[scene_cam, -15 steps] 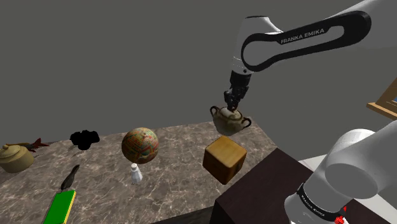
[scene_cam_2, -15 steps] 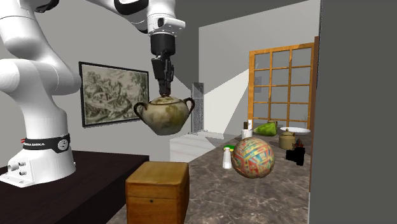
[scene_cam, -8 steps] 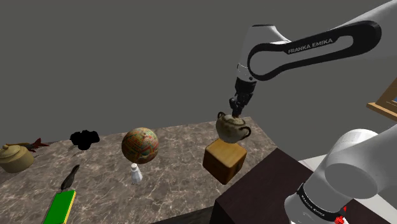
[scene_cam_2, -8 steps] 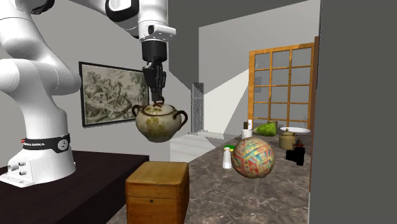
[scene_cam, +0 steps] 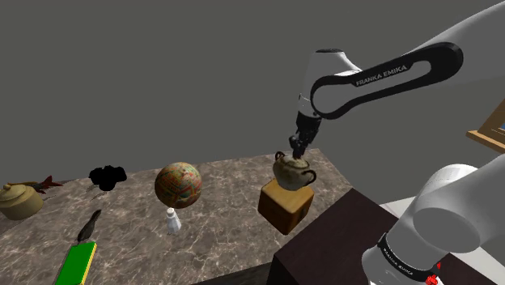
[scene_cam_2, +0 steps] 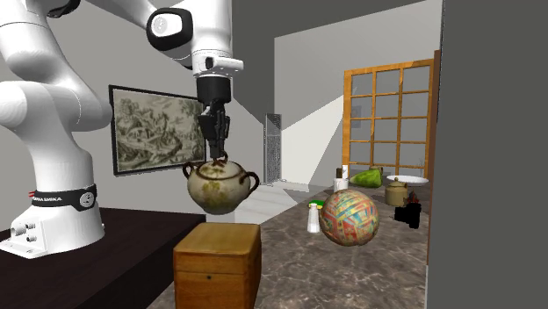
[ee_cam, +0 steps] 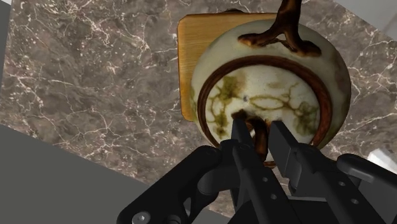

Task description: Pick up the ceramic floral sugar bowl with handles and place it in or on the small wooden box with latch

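Observation:
A cream sugar bowl (scene_cam: 293, 171) (scene_cam_2: 219, 184) (ee_cam: 273, 83) with brown handles and a lid hangs in the air just above the wooden box (scene_cam: 285, 203) (scene_cam_2: 219, 263) (ee_cam: 186, 70). My black gripper (scene_cam: 298, 146) (scene_cam_2: 214, 148) (ee_cam: 260, 135) is shut on the knob of the bowl's lid, holding it from above. In the wrist view the bowl covers most of the box's top. A gap still shows between bowl and box in the second exterior view.
On the marble table stand a patterned globe (scene_cam: 178, 185) (scene_cam_2: 349, 218), a small white shaker (scene_cam: 173, 220) (scene_cam_2: 313, 218), a black object (scene_cam: 108, 176), a tan pot (scene_cam: 18, 201) and a green book (scene_cam: 77, 264). The dark stand (scene_cam: 340, 243) lies beside the box.
The gripper has carried the bowl down and toward the box, and the bowl has turned a little; it now hangs lower, right over the box top.

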`<control>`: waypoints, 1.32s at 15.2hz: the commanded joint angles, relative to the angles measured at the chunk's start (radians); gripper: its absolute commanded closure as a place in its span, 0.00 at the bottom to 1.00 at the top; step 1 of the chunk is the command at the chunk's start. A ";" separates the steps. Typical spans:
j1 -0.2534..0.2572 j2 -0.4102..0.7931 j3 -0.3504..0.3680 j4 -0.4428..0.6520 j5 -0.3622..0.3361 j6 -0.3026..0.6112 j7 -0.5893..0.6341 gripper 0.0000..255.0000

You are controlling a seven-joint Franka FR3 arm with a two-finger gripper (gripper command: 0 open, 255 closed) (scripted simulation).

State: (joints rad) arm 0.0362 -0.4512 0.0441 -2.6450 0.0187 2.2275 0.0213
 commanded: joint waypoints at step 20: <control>-0.001 0.119 0.005 -0.075 -0.001 0.197 0.004 0.00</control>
State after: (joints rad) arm 0.0354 -0.3335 0.0492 -2.7200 0.0175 2.4257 0.0253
